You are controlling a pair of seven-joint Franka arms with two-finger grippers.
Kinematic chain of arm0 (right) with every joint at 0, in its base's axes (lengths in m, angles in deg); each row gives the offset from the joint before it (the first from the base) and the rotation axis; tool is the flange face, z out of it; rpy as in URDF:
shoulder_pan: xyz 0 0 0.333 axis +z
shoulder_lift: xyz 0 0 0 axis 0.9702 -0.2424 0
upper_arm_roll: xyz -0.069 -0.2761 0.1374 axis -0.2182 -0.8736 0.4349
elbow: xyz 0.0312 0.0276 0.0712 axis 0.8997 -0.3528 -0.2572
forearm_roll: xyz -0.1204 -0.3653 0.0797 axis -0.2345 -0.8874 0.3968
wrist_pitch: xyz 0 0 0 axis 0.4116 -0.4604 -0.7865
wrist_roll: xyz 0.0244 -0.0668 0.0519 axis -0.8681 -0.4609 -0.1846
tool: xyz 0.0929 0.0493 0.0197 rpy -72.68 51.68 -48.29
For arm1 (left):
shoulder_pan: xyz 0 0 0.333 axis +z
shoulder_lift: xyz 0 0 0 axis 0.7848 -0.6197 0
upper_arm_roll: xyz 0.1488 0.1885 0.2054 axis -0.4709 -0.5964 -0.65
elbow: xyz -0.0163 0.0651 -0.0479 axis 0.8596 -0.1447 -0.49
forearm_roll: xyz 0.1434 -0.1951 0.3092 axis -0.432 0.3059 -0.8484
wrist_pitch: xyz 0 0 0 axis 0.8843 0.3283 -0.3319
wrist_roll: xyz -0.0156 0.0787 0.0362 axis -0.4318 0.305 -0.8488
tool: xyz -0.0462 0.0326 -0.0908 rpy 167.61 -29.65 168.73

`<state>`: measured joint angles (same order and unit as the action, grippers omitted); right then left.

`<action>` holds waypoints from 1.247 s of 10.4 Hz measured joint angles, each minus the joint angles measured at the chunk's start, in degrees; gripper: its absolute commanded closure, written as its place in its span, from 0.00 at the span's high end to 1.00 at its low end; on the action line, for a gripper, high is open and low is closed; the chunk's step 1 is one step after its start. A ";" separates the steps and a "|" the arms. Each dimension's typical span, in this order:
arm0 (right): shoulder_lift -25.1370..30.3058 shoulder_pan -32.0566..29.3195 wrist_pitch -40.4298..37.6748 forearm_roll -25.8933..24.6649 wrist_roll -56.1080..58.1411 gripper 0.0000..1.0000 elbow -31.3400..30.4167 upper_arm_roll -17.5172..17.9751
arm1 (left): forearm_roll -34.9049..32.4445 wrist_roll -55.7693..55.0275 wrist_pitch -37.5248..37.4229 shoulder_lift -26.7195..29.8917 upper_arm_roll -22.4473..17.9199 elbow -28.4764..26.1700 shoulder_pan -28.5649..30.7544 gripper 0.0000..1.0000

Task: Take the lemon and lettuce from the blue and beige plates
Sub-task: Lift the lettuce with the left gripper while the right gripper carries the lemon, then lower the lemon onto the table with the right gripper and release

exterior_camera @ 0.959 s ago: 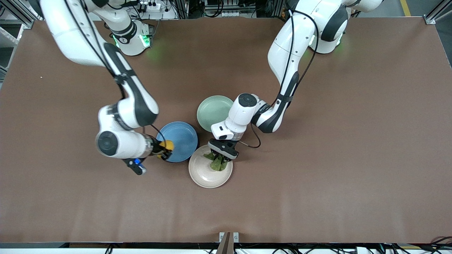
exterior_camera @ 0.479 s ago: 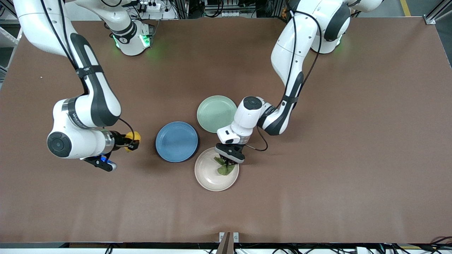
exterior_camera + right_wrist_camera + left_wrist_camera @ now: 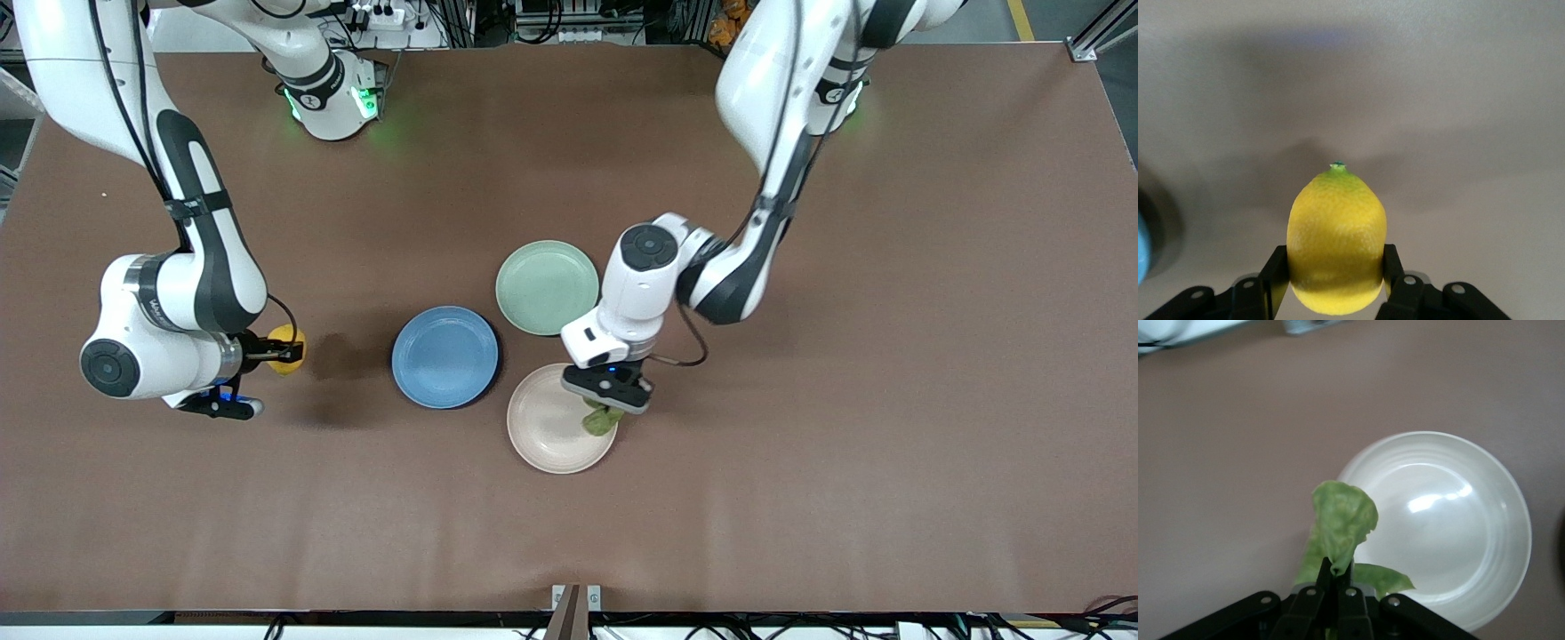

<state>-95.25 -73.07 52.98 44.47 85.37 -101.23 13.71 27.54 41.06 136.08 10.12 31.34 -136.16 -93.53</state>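
My right gripper (image 3: 283, 350) is shut on the yellow lemon (image 3: 286, 349) and holds it over bare table, off toward the right arm's end from the blue plate (image 3: 444, 356). In the right wrist view the lemon (image 3: 1337, 239) sits between the two fingers. My left gripper (image 3: 605, 411) is shut on the green lettuce (image 3: 599, 420) and holds it over the rim of the beige plate (image 3: 551, 433). In the left wrist view the lettuce (image 3: 1341, 527) hangs from the shut fingers above the plate's edge (image 3: 1498, 520). Both plates are bare.
A pale mint-green plate (image 3: 546, 286) lies beside the blue plate, farther from the front camera than the beige plate. The left arm's wrist reaches over its edge. Brown table surface lies all around.
My right gripper has carried the lemon off the blue plate toward the right arm's end. My left gripper has lifted the lettuce and shifted it toward the beige plate's rim.
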 measured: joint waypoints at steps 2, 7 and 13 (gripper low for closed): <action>0.03 -0.21 6.32 -1.81 3.95 0.00 -4.12 -0.13 | -0.10 1.11 -15.25 7.45 -0.30 -1.26 5.63 0.00; 0.20 -0.62 10.59 -2.06 7.20 1.00 -7.81 -0.38 | -0.10 4.04 -19.96 4.27 0.34 -8.04 17.70 0.00; 5.28 -0.50 -12.97 -2.07 7.18 1.00 6.79 -0.31 | 0.72 4.04 -17.94 1.31 0.50 -7.53 19.57 1.00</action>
<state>-89.96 -73.57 40.01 42.41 92.55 -94.44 13.40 28.26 45.10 118.14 11.44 31.85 -143.69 -73.96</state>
